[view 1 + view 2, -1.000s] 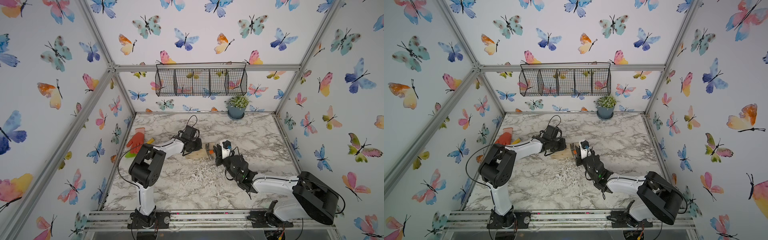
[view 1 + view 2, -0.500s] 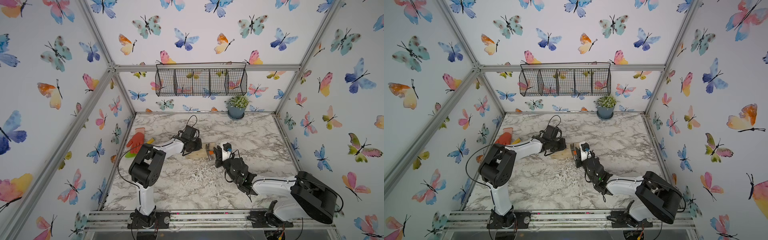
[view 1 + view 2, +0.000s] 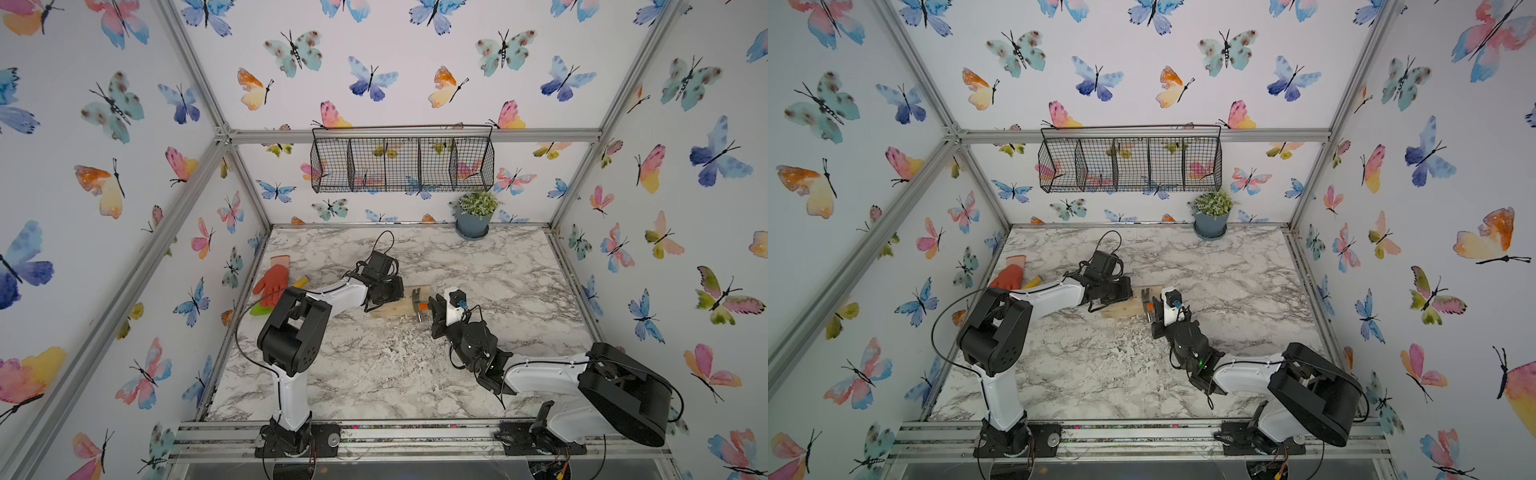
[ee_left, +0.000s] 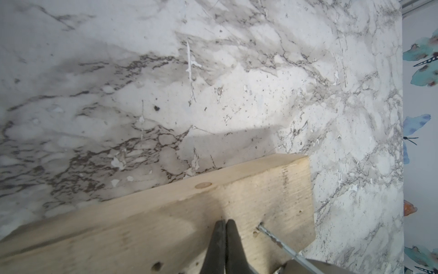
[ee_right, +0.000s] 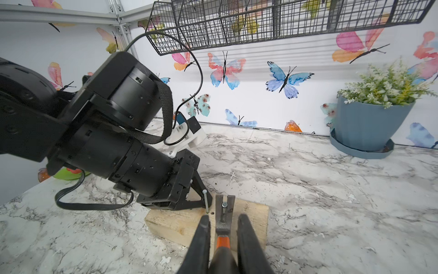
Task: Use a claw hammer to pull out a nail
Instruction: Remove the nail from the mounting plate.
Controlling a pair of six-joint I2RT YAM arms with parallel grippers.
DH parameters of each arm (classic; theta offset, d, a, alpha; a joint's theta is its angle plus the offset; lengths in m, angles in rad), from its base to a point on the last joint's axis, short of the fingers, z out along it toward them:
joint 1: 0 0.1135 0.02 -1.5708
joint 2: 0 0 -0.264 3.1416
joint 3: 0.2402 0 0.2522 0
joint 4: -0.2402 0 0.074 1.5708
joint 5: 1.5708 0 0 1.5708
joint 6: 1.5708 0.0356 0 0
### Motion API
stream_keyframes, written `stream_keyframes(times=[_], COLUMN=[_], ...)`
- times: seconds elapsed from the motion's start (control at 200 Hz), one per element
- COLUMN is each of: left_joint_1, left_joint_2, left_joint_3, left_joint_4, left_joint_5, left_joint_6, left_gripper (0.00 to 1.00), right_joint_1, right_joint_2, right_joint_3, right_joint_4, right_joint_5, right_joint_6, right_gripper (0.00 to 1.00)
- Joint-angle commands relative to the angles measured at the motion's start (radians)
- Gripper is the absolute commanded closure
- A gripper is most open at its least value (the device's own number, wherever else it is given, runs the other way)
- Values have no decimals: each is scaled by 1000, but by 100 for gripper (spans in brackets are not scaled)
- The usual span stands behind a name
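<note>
Gripping the claw hammer (image 5: 221, 244) in the right tool (image 5: 224, 221), claw just ahead of it astride the nail (image 5: 224, 206); rock back slowly, with the closed, empty left tool (image 4: 225, 224) bearing on the wooden block (image 5: 251, 213).

The left arm (image 3: 336, 293) and right arm (image 3: 540, 370) are showing white links between black joints. A black cable (image 5: 94, 206) is looping off the left wrist. The left gripper (image 4: 224, 223) and right gripper (image 5: 224, 216) are wearing black tapered fingers (image 5: 201, 237); a green light (image 3: 1200, 363) is glowing on the right arm.
</note>
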Motion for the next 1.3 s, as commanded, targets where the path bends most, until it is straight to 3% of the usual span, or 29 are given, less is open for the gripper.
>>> stream_keyframes(times=[0.0,1.091,1.291], left_joint_1=[10,11,10], left_joint_2=[195,220,210], left_joint_3=[-151,-163,-162], left_joint_4=[-293,-295,-290], left_joint_5=[-23,-19,-23], left_joint_6=[-2,-2,4], left_gripper=[100,100,100], right_joint_1=[51,113,113], right_joint_2=[29,67,5], right_joint_3=[-65,-183,-178], right_joint_4=[-149,-14,-50], right_joint_5=[-66,47,61], right_joint_6=[63,121,91], right_gripper=[97,97,97])
